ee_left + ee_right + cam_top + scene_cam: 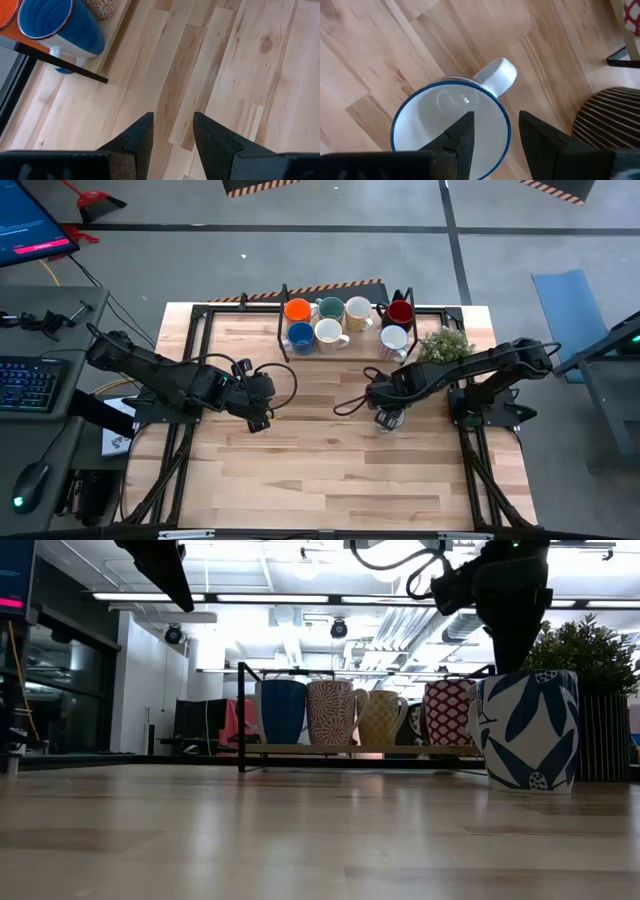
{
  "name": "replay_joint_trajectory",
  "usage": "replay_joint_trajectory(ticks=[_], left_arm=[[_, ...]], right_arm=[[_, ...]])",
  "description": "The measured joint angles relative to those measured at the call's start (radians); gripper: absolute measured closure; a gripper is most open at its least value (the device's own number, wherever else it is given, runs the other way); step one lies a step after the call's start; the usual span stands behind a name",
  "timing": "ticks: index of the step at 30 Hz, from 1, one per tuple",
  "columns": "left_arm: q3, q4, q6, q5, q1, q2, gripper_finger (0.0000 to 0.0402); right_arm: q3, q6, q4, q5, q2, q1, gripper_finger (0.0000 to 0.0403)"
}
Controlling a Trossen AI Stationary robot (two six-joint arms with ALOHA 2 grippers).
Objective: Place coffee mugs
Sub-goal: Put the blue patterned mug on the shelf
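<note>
Right wrist view: right gripper (492, 137) open, straddling rim of white mug with blue leaves (527, 730). Mug upright on table (330, 460), at 6 o'clock from rack (345, 350). Close squarely on wall, lift straight, clear of plant (444, 344). Left gripper (172, 132) open, empty, at 9 o'clock.

Two dark, cabled arms, black claws.

We are in a robot lab. We see a grey floor with striped tape (262, 187), a computer keyboard (28, 383) and screen (30, 230), and long ceiling lights (300, 597).
</note>
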Motion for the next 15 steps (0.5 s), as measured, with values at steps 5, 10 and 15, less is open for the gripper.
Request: replay_joint_trajectory(ticks=[5, 10, 15], left_arm=[[0.000, 0.000, 0.000, 0.000, 0.000, 0.000, 0.0273], [0.000, 0.000, 0.000, 0.000, 0.000, 0.000, 0.0273], [0.000, 0.000, 0.000, 0.000, 0.000, 0.000, 0.0273]], right_arm=[[0.000, -0.035, 0.000, -0.006, 0.008, -0.002, 0.0269], [0.000, -0.061, 0.000, -0.015, 0.051, -0.002, 0.0269], [0.000, -0.089, 0.006, -0.023, 0.112, -0.002, 0.0269]])
